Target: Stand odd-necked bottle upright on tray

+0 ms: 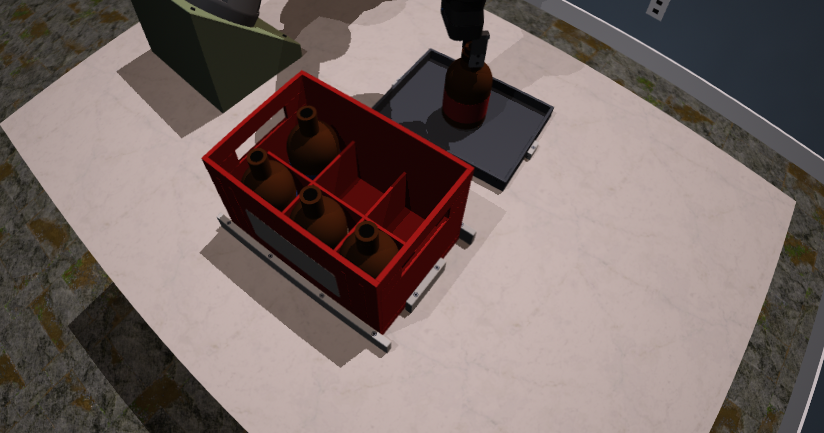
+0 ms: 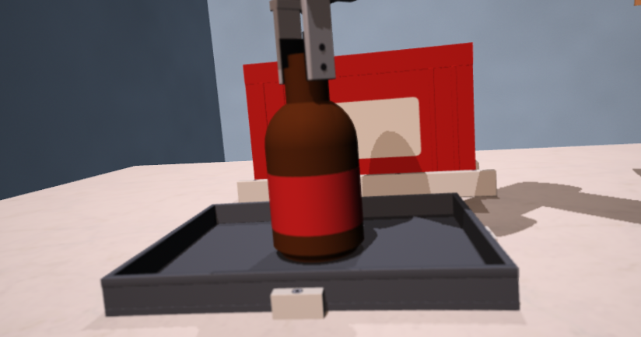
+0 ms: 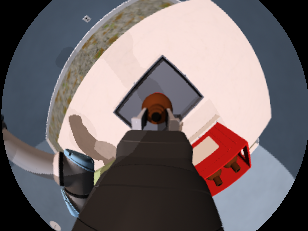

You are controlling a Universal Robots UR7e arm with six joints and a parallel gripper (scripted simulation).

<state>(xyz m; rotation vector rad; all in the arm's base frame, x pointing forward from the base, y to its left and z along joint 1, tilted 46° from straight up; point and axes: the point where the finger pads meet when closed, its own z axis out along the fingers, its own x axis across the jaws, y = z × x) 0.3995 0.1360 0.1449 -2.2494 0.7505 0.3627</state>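
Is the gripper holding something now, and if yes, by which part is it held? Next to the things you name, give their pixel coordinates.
Yes: the gripper [image 1: 476, 50] [image 2: 306, 73] [image 3: 156, 113] holds a brown bottle [image 1: 465, 92] [image 2: 312, 155] [image 3: 157, 100] by its neck, just below the opening.

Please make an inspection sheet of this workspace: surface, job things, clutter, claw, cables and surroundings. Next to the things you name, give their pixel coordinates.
Surface: pale, marbled table [image 1: 605, 291] [image 2: 574, 262] [image 3: 235, 64].
Crate [image 1: 340, 261] [image 2: 453, 110] [image 3: 225, 138]: upright, four bottles inside, two compartments unoccupied.
Tray [image 1: 507, 141] [image 2: 403, 292] [image 3: 185, 99]: flat, between small blocks.
Clutter: nothing seen.
Claw [image 1: 475, 55] [image 2: 306, 71] [image 3: 156, 113]: shut on the fifth bottle's neck; bottle [image 1: 467, 98] [image 2: 313, 200] [image 3: 159, 100] upright over the tray, base contact uncertain.
Cables: nothing seen.
Surroundings: blue walls, one wall outlet [image 1: 657, 5], patterned floor [image 1: 40, 199].
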